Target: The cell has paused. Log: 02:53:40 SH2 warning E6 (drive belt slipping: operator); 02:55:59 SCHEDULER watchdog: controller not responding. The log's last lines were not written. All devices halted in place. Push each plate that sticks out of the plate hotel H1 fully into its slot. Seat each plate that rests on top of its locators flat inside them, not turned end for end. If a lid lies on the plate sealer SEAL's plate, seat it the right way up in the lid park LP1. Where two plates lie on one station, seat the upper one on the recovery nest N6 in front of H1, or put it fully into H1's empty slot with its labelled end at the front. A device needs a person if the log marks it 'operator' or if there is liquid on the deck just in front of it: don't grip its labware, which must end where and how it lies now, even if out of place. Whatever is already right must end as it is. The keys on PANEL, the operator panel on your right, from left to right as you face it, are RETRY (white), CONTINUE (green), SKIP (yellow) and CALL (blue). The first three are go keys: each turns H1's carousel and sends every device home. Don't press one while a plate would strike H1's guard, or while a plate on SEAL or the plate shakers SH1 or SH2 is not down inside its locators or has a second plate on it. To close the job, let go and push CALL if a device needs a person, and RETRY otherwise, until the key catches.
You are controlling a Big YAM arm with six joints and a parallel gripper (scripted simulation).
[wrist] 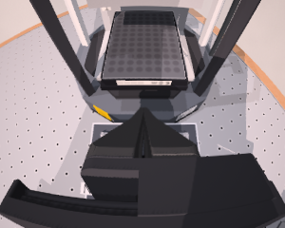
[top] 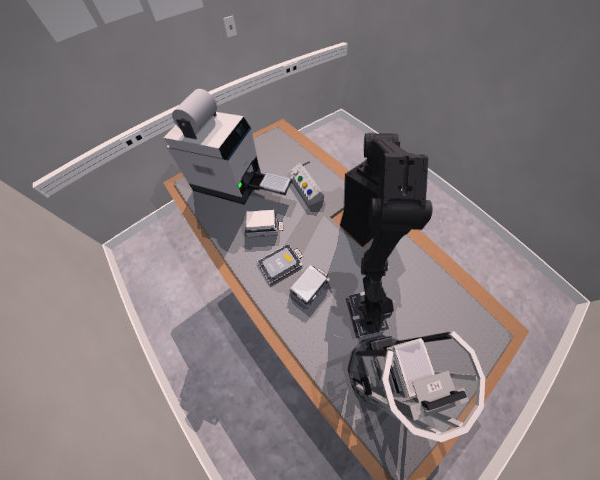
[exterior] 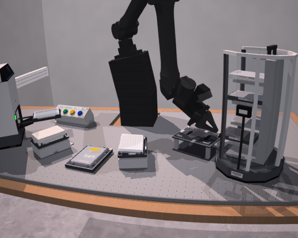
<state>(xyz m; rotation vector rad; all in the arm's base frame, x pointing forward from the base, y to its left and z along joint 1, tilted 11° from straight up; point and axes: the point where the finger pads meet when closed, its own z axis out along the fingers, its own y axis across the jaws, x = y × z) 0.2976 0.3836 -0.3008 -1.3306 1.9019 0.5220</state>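
Note:
The plate hotel H1 (exterior: 254, 115) stands at the right end of the deck, with plates on several shelves. A dark plate (wrist: 144, 47) lies in a low slot, and its front end reaches out between the guard posts (exterior: 240, 134). My gripper (exterior: 213, 128) is shut and empty. It hangs just above the recovery nest N6 (exterior: 196, 141), which is empty, and points at that dark plate from a short way off. In the wrist view the shut fingertips (wrist: 142, 117) stand in front of the plate's near edge without touching it.
Two shakers, each with a white plate on top, stand at the left (exterior: 50, 141) and the middle (exterior: 132, 150). The lid park (exterior: 89, 157), holding a lid with a yellow label, lies between them. The sealer (exterior: 2, 107) holds a plate on its tray (exterior: 45, 113). The key panel (exterior: 74, 115) is beside it.

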